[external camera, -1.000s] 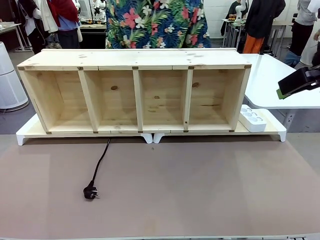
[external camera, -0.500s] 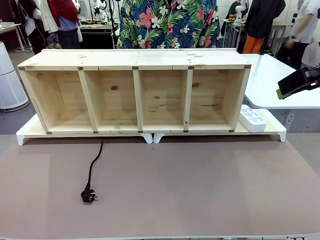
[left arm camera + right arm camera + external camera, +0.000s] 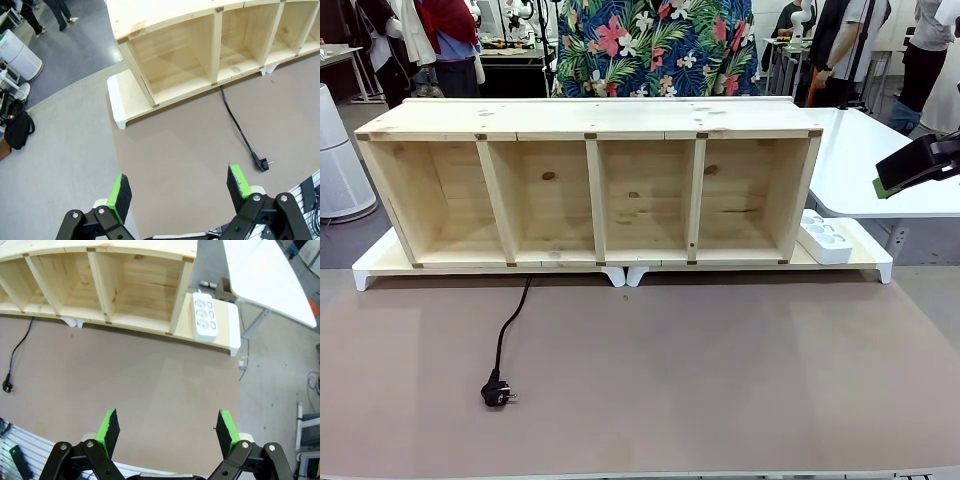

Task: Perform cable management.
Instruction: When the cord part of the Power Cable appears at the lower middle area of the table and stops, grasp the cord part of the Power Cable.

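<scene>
From my screen, the left gripper (image 3: 178, 187) and the right gripper (image 3: 167, 427) both hang spread wide, pinching nothing, while the cable (image 3: 503, 332) runs from under the wooden shelf (image 3: 590, 120) onto the brown mat (image 3: 720, 370), its plug (image 3: 497, 394) lying loose there.

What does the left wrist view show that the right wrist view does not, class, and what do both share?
Left wrist view, not right: the open left hand and a black bag on the floor. Right wrist view, not left: the open right hand and the white power strip. Both: the wooden shelf and the black cable lying on the brown mat.
</scene>
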`<state>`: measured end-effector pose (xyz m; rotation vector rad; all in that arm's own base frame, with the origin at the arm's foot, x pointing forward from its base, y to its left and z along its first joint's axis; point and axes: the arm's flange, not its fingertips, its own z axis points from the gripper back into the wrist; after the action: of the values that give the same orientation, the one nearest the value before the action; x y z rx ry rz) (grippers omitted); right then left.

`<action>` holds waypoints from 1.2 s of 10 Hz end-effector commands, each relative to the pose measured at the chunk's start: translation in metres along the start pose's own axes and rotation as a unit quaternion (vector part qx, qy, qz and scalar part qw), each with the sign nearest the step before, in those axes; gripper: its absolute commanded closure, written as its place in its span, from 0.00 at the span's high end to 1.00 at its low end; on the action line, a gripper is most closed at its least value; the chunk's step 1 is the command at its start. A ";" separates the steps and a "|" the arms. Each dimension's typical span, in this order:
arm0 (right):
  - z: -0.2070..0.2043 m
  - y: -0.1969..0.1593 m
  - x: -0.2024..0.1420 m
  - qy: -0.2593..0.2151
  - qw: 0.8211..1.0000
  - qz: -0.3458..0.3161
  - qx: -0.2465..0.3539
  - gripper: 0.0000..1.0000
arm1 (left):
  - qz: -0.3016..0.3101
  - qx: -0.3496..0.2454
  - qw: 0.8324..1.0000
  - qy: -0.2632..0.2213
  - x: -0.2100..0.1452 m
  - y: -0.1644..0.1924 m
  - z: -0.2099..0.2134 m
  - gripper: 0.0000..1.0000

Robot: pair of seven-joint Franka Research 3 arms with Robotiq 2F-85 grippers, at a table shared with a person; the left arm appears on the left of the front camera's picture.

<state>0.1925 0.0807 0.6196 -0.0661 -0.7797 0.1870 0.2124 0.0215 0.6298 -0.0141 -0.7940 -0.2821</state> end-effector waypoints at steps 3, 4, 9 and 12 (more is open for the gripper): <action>0.000 0.000 0.000 0.000 1.000 0.000 0.000 1.00 | 0.002 0.000 1.000 -0.001 0.000 0.001 0.000 1.00; -0.010 0.012 0.003 0.020 1.000 0.014 0.015 1.00 | 0.002 0.000 1.000 -0.001 0.000 0.001 0.000 1.00; -0.060 0.099 0.034 0.060 0.995 0.031 0.072 1.00 | 0.002 0.000 1.000 -0.001 0.000 0.001 0.000 1.00; -0.089 0.161 0.059 0.073 0.995 -0.034 0.057 1.00 | 0.002 0.000 1.000 -0.001 0.000 0.001 0.000 1.00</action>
<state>0.2593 0.2284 0.5742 0.0535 -0.6188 0.2502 0.2122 0.0210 0.6300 -0.0124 -0.7946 -0.2828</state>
